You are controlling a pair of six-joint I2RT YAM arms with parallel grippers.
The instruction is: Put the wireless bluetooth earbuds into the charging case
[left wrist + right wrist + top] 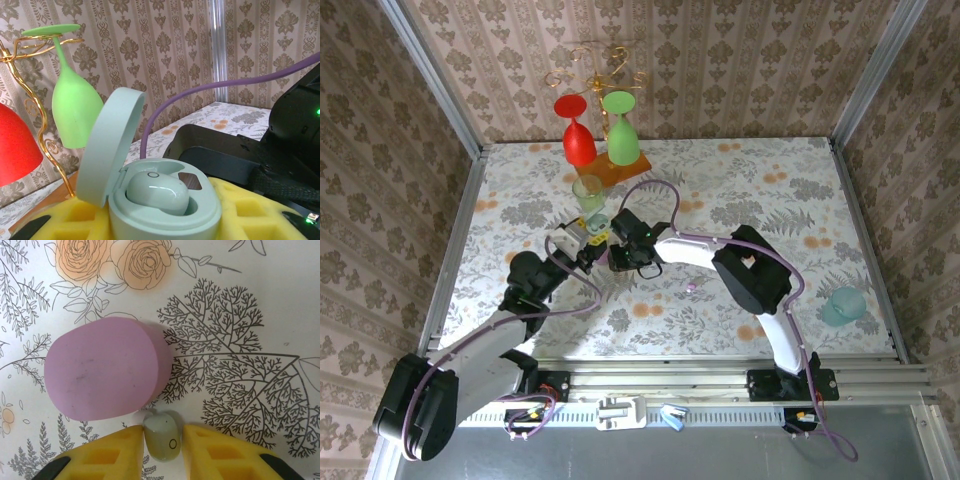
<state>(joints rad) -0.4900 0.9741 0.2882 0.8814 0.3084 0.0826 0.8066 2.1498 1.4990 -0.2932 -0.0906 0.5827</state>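
- A pale earbud [161, 434] is seen in the right wrist view between the two yellow fingertips [115, 450] of the right gripper [163, 446], with its small ring mark facing the camera.
- The right gripper's pads are on both sides of this earbud, but the jaws are still closing on it.
- Just above this earbud, and almost touching it, a closed purple case [107, 367] is lying on the floral table [250, 315].
- A second earbud [157, 192] is seated in the open mint charging case [205, 212], whose lid [107, 145] is tipped up to the left.
- The mint charging case is clamped between the yellow pads [250, 210] of the left gripper [165, 227], whose jaws are closed on it.
- In the top view, the left gripper [588, 238] and the right gripper [623, 255] are seen close together near the middle of the table.
- A small lilac bud [692, 288] is seen on the table to the right of the right gripper, well apart from both grippers.
- A red glass [579, 135] and a green glass [622, 130] are hung upside down on a gold rack [595, 60] at the far edge.
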